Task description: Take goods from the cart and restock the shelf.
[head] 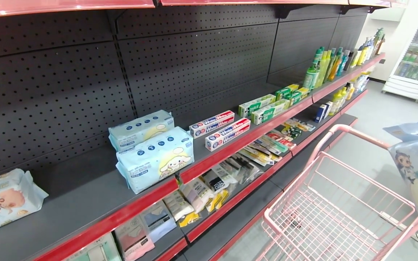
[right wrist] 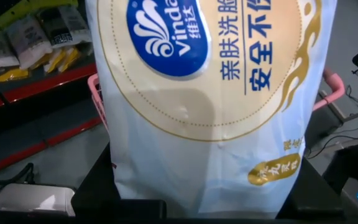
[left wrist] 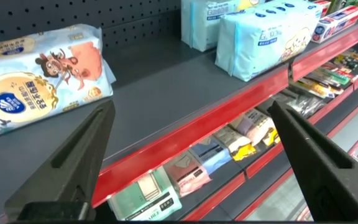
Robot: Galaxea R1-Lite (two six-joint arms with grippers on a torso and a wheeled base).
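Looks like the carrying leg of a restock, with the tissue pack (head: 417, 170) clamped in the right gripper (right wrist: 207, 202) and held up over the right side of the pink cart (head: 339, 128). Calls next for swinging it left of the cart to the bare shelf board (head: 78, 192), beside the matching pack (head: 2, 199), and laying it flat before letting go. Leaves the left gripper (left wrist: 191, 155) spread wide and empty, well left of the cart

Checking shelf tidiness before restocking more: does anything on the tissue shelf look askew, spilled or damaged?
Nothing spilled or torn. The front blue tissue pack sits right at the shelf's red edge, and the cartoon-printed pack lies alone far left, slightly skewed to that edge.
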